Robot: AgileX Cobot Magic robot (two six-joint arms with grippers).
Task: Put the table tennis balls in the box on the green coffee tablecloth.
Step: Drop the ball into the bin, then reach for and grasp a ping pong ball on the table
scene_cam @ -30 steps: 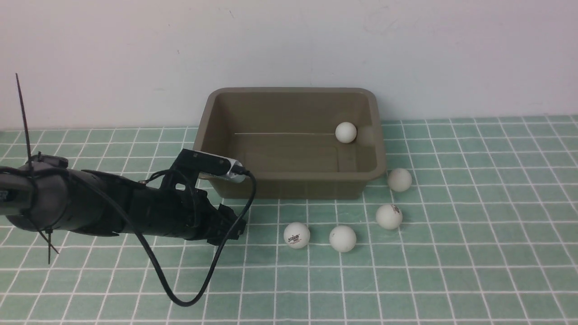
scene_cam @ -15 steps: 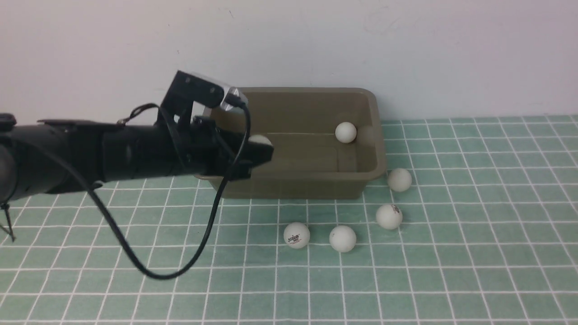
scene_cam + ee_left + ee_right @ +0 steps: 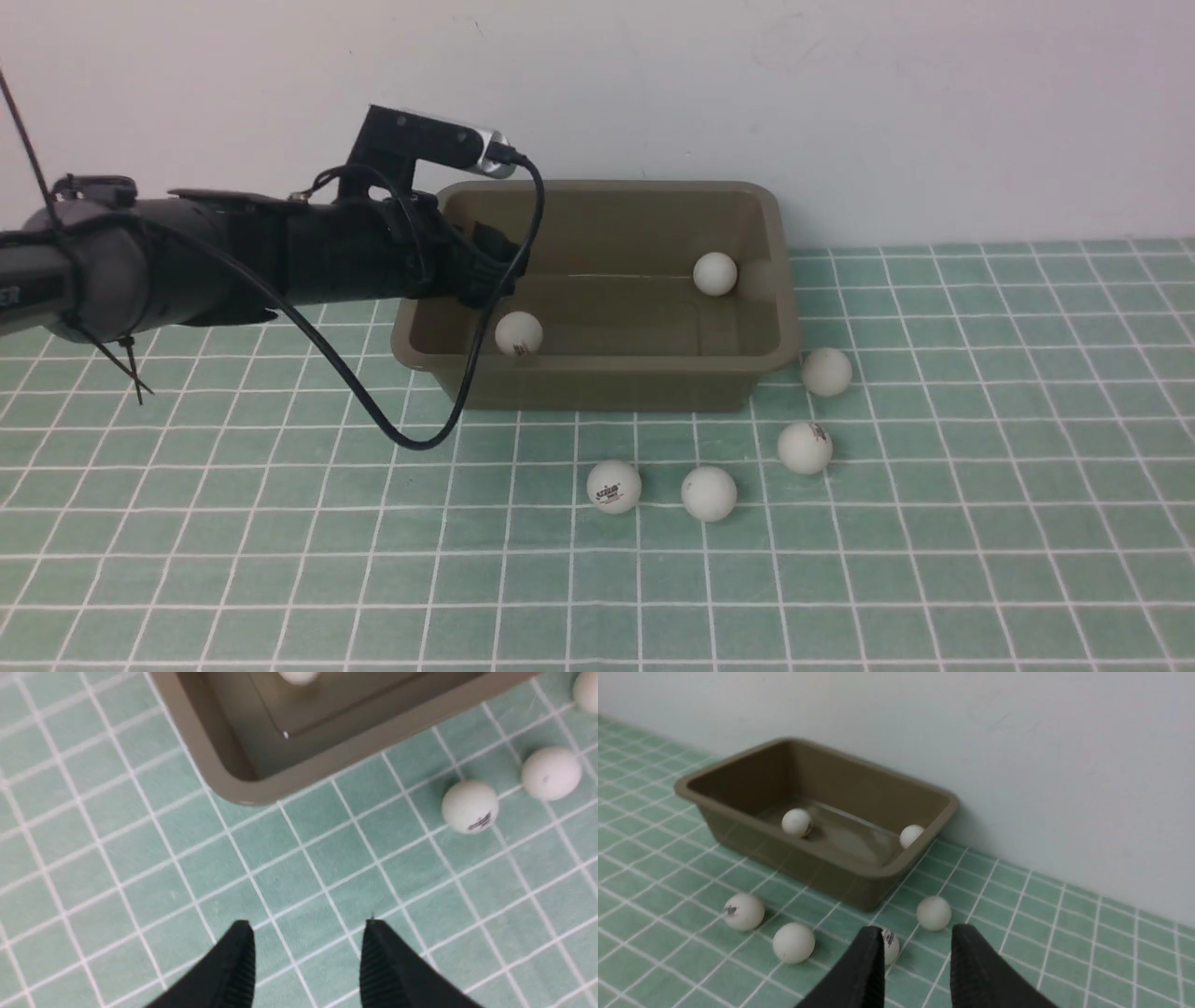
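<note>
The olive-brown box (image 3: 597, 383) stands on the green coffee tablecloth (image 3: 840, 579) by the wall. Two table tennis balls lie inside it, one near the left front (image 3: 518, 333) and one at the back right (image 3: 715, 273). Several more balls rest on the cloth in front and to the right: (image 3: 613, 485), (image 3: 708, 493), (image 3: 804, 447), (image 3: 826, 371). My left gripper (image 3: 495, 259) hovers over the box's left rim, open and empty (image 3: 308, 933). My right gripper (image 3: 917, 935) is open and empty, high above the cloth; it is out of the front view.
A plain white wall (image 3: 840, 112) rises right behind the box. A black cable (image 3: 411, 439) loops down from the left wrist camera toward the cloth in front of the box's left end.
My left arm rose from the cloth to the box's left end carrying a ball, then let it go. That ball now lies inside the box, and the gripper has risen slightly.
</note>
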